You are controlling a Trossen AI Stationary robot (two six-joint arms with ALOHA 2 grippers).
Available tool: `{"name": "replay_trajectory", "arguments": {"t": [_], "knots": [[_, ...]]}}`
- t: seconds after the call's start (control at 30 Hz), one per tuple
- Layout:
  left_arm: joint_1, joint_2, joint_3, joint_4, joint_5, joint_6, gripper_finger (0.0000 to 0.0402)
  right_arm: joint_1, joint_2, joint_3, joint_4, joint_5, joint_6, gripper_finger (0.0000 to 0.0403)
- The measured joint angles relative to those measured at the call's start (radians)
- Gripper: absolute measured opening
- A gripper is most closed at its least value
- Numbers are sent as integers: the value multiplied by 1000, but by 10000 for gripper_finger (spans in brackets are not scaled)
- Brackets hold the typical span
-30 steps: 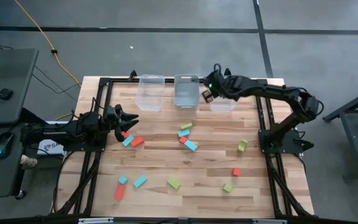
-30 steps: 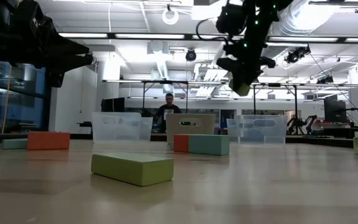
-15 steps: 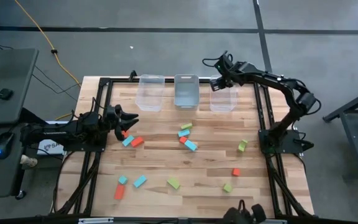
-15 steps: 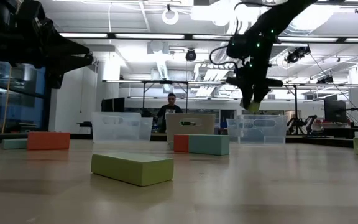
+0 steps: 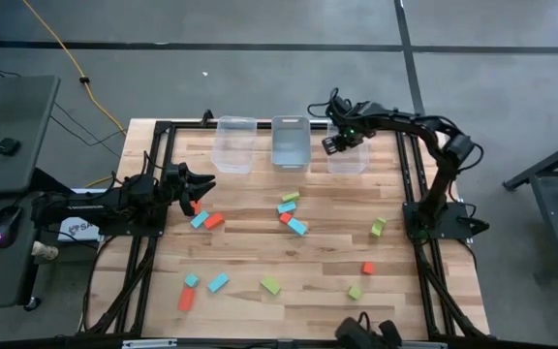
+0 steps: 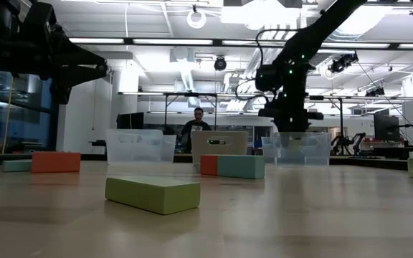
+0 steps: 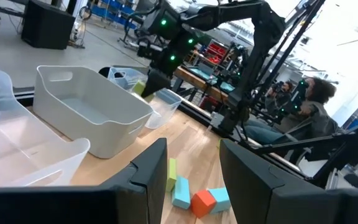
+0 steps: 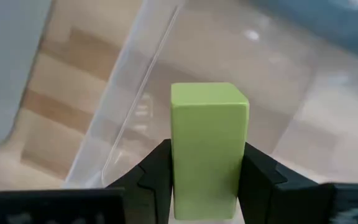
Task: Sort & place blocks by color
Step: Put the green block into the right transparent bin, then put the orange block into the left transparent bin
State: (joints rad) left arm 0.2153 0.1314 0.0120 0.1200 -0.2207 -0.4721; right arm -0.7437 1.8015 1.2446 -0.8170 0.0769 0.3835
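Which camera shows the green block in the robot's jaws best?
The right wrist view: the green block fills it, clamped between the right gripper jaws over a clear bin. The left wrist view shows a sliver; the others hide it.

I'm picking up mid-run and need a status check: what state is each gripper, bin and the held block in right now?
right gripper: shut on the yellow-green block, over the right bin.
left gripper: open, empty, waiting at the table's left edge.
left bin: upright, no blocks visible inside.
middle bin: upright, contents unclear.
right bin: upright, held block not yet released into it.
loose blocks: scattered on the table, unsorted.
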Motion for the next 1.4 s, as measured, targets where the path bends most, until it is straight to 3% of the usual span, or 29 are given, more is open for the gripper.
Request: {"name": "replay_trajectory", "arguments": {"t": [0.63,0.93,1.17,1.4], "knots": [[0,0,0,3,0,-31,127,-3,78,0,-14,-53,-38,117],[0,0,0,3,0,-31,127,-2,78,0,-14,-52,-49,186],[0,0,0,5,1,-23,127,-2,78,12,-51,-53,-48,193],[0,0,0,5,-1,-23,127,0,77,141,-148,-46,-44,194]]}}
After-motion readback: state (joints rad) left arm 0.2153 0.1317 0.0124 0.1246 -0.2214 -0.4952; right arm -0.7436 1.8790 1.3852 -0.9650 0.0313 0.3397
